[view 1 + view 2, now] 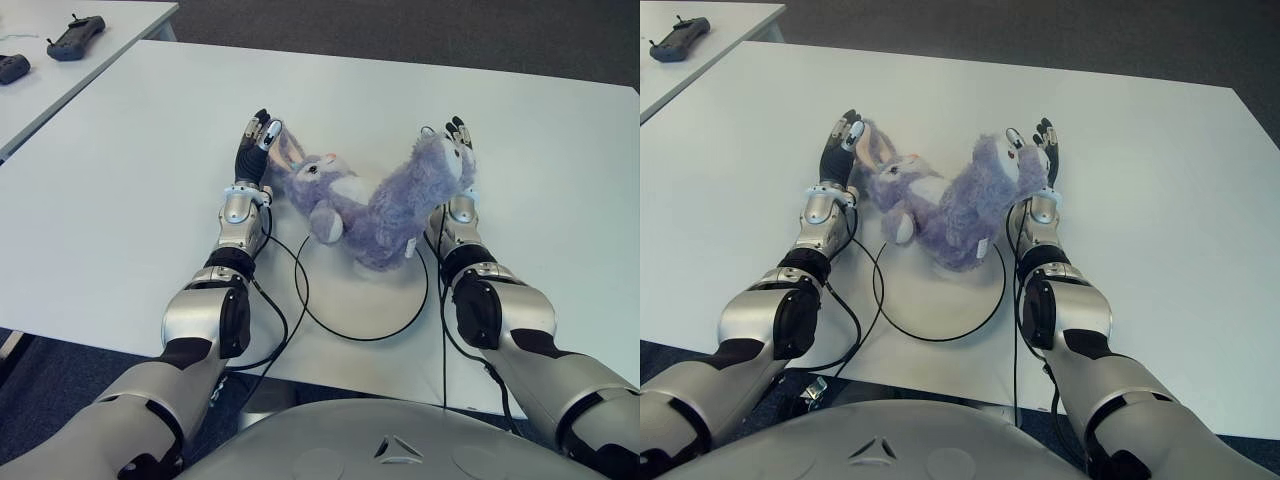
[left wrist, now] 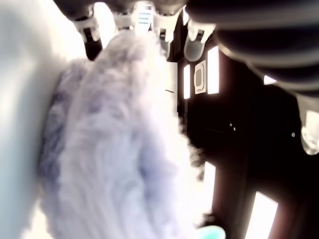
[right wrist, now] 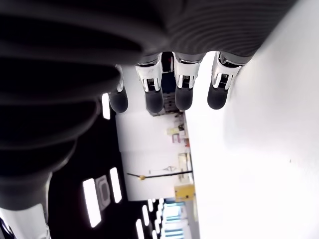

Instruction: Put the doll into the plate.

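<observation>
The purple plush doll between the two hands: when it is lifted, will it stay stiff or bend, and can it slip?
The doll is probably soft and floppy: its furry body sags between the left hand and the right hand. It likely weighs little for its bulk. The fur may slide on open fingers, though it should not roll off the plate.

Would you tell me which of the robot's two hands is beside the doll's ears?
The left hand: the doll's long ears lie against its fingers. The right hand is by the doll's other, raised end.
</observation>
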### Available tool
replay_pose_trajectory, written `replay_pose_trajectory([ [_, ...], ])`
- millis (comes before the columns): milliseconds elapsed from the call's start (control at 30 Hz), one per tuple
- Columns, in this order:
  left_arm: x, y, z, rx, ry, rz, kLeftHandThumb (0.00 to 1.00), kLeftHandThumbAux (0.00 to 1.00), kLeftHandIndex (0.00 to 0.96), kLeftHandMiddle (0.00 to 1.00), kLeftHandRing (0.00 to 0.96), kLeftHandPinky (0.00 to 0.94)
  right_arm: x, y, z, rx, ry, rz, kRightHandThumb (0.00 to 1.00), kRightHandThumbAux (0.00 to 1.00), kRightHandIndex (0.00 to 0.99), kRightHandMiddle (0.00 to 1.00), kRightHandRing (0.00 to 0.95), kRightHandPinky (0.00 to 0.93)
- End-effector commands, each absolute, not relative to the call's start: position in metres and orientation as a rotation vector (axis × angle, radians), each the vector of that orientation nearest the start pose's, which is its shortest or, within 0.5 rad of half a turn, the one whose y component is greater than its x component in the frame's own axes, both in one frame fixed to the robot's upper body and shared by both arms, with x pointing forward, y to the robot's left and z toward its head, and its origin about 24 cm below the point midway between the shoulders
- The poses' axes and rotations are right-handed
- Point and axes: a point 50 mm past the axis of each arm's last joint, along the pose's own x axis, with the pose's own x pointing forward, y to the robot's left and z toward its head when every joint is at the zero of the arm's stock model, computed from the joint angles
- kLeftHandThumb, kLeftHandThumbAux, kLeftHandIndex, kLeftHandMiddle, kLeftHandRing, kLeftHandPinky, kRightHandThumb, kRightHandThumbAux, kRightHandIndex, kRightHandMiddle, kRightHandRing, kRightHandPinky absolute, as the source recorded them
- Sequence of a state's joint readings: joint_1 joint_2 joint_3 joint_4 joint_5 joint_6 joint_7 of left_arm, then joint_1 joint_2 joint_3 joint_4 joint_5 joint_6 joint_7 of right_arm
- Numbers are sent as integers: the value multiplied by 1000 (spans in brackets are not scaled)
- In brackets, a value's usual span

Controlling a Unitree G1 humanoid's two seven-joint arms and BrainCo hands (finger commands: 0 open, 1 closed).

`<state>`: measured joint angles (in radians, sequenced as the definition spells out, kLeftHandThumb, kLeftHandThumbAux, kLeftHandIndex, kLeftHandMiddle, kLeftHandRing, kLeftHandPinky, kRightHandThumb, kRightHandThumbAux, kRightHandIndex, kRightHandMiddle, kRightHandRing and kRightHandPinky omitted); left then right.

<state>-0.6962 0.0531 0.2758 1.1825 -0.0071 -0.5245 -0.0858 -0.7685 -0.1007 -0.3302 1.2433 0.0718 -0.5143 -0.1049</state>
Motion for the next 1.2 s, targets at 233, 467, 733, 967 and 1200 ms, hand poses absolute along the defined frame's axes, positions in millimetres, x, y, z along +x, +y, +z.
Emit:
replay_pose_trajectory([
  [233, 257, 154, -87, -220, 475, 39, 0, 386, 0, 0, 0, 0, 289, -164, -58, 268, 333, -317, 0, 708, 59, 67, 43, 40],
  [467, 256, 154, -88, -198, 476, 30, 0, 401, 0, 0, 0, 0, 275, -162, -69, 252, 355, -321, 0, 675, 55, 67, 45, 25],
  [733, 255, 159, -90, -196, 494, 41, 0, 419, 0, 0, 0, 0, 266, -156, -74, 171, 369, -334, 0, 613, 62, 69, 43, 16],
  [967, 254, 158, -89, -209, 478, 46, 0, 410, 0, 0, 0, 0, 259, -152, -77, 90, 364, -360, 0, 574, 91, 79, 50, 32],
  [1200, 255, 161, -89, -200, 486, 50, 0, 408, 0, 0, 0, 0, 256, -151, -78, 54, 366, -366, 0, 561, 103, 85, 59, 39],
])
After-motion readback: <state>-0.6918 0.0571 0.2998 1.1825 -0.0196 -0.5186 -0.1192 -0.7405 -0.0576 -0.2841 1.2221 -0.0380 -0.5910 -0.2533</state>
